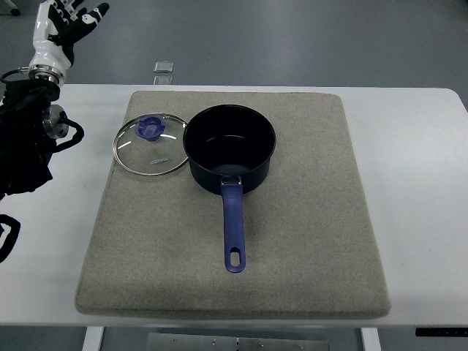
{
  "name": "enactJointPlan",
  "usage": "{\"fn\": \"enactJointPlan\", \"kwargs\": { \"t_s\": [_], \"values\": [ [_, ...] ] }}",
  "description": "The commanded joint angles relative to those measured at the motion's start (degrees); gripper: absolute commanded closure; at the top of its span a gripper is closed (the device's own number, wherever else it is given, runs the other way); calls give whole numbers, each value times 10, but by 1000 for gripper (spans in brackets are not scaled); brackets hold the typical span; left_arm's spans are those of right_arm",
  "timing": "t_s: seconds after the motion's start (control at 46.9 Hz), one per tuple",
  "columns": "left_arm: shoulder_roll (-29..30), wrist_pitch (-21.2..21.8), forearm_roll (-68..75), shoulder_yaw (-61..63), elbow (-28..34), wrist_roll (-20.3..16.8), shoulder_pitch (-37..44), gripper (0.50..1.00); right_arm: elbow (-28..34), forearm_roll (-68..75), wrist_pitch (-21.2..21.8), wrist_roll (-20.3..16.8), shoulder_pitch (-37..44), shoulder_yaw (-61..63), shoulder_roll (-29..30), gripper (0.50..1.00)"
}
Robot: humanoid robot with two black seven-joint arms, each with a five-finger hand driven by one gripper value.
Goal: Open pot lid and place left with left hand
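Pot point(232, 150) at centre of frame, on a grey mat point(307, 241), dark blue, uncovered, inside dark and bare. Handle point(233, 228) blue, pointed toward the bottom of the frame, with a hanging hole at its end.

Lid point(151, 145) lying flat on the mat just left of the pot, its rim touching or nearly touching the pot wall; cannot tell which. Clear glass, metal rim, blue knob point(151, 128) facing up, in the upper half of the lid.

Mat spread over a white worktop point(417, 183), covering most of its middle.

Left robot hand point(64, 23) in the upper left corner of the frame, raised beyond the worktop's far edge, well apart from the lid. Fingers point(94, 14) black and white, spread wide, holding nothing. Arm in black cover point(22, 139) along the left edge, over the worktop beside the mat.

Small pale square object point(163, 66) on the floor above the worktop's top edge.
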Motion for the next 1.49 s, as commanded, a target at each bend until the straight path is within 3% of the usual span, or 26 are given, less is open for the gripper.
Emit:
{"fn": "enactJointPlan", "kwargs": {
  "t_s": [0.0, 0.363, 0.555, 1.473],
  "values": [
    [-3, -1, 0, 0, 0, 0, 9, 621, 0, 0, 0, 0, 0, 0, 0, 583],
    [-5, 0, -1, -35, 0, 0, 23, 606, 1, 0, 0, 0, 0, 0, 0, 583],
    [-10, 0, -1, -37, 0, 0, 25, 540, 0, 0, 0, 0, 0, 0, 0, 583],
    [-10, 1, 0, -39, 0, 0, 17, 540, 0, 0, 0, 0, 0, 0, 0, 583]
  ]
}}
